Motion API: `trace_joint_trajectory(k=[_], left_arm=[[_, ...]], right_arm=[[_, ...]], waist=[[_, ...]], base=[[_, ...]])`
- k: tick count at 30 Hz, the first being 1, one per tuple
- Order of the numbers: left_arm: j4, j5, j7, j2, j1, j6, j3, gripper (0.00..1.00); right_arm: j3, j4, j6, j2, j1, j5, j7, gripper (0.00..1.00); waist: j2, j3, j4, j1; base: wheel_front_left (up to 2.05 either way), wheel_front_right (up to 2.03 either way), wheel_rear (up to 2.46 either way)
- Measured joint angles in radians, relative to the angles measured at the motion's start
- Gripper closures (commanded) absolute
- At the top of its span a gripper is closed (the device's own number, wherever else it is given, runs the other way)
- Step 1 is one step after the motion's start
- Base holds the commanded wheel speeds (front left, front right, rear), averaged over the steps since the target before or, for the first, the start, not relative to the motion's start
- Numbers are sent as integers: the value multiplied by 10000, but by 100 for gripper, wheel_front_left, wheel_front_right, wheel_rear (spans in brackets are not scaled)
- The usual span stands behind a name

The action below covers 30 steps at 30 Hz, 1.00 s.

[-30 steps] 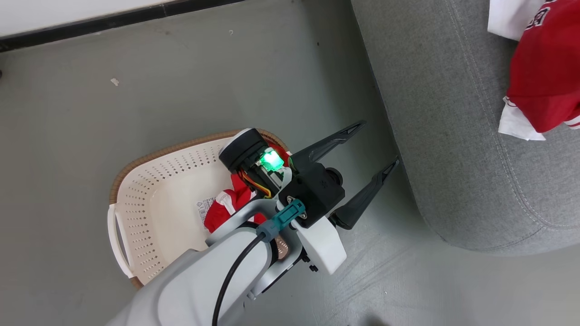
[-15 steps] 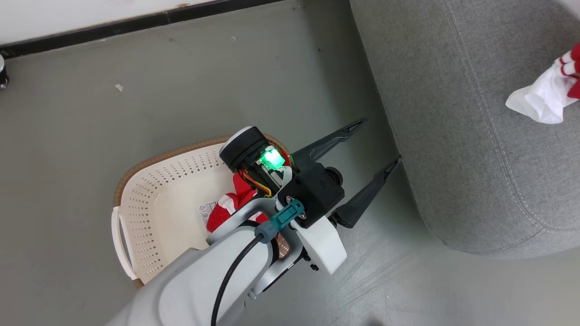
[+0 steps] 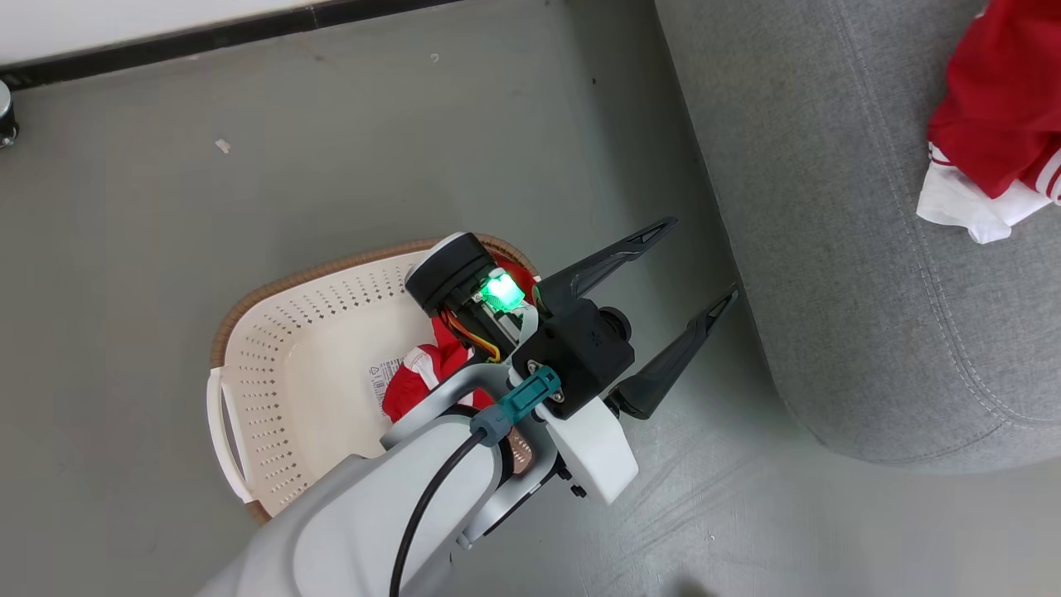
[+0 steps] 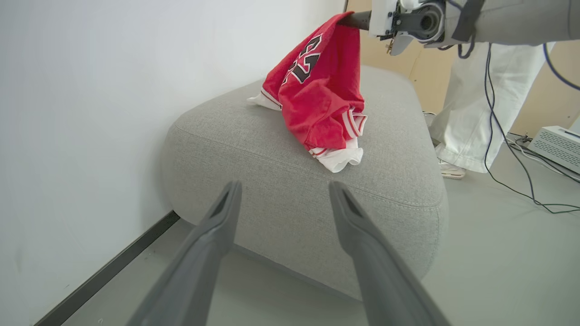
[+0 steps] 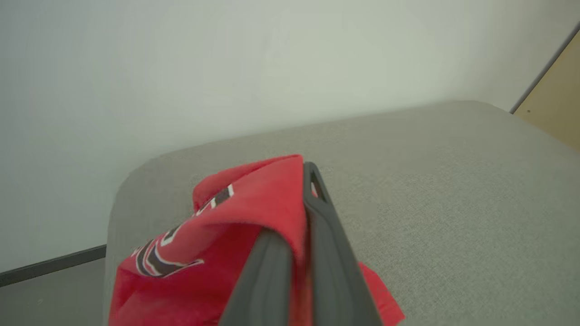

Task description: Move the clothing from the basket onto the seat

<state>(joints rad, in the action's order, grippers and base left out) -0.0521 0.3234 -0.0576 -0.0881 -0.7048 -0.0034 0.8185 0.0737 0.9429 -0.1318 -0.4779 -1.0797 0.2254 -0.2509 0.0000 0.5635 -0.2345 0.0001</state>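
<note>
**Jersey held over the seat, another garment in the basket**

We saw the right end effector (image 5: 304,181) clamped tight on the red jersey (image 4: 317,90), its two dark fingers pressed together with a fold of the cloth between them. From the left wrist view, that end effector (image 4: 355,20) gripped the jersey by its upper edge, so the cloth hung down with black-and-white numbers showing, and its lower part lay bunched on the grey seat (image 4: 272,149). A piece of white fabric (image 4: 340,158) lay on the cushion at the jersey's lower end, touching it, near the seam line.

The left end effector (image 3: 700,256) was spread wide and held nothing. In the head view it hung above the floor (image 3: 331,149), between the basket (image 3: 265,373) and the seat's rounded corner, with its fingers pointing toward the seat.

The cream basket with the brown rim stood on the floor, apart from the seat. Inside it we found a red-and-white garment (image 3: 414,381) lying against the bottom beside a printed label (image 3: 377,377); the left arm hid part of it, so we could not tell how much cloth lay there.

Beyond the seat, in the left wrist view, a person's leg (image 4: 471,113) in pale trousers stood on the floor, with dark cables (image 4: 512,181) trailing nearby and a white box (image 4: 555,145) at the right edge.
</note>
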Motion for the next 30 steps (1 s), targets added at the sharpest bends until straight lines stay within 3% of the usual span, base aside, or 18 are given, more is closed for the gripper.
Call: trace_joint_trajectory(k=[19, 20, 22, 23, 30], left_arm=[[-13, -8, -29, -96, -6, 23, -105, 0], [-13, -8, -29, -105, -7, 23, -117, 0], [-13, -8, -27, -123, -8, 25, -148, 0], [-13, -10, -27, -134, -8, 25, -165, 0], [0, -77, 33, -203, -9, 96, -270, 0]], right_arm=[[123, 736, 0, 443, 844, -405, 0, 100], [169, 721, 0, 483, 846, -405, 0, 72], [209, 663, 0, 562, 875, -405, 0, 42], [230, 617, 0, 598, 893, -405, 0, 0], [176, -44, 0, 982, 1410, -395, 0, 0]], waist=[[0, 356, -60, 0], [0, 365, -76, 0], [0, 375, -114, 0], [0, 376, -136, 0], [0, 318, -315, 0]], base=[[0, 0, 0], [0, 0, 0], [0, 0, 0], [0, 0, 0], [0, 0, 0]])
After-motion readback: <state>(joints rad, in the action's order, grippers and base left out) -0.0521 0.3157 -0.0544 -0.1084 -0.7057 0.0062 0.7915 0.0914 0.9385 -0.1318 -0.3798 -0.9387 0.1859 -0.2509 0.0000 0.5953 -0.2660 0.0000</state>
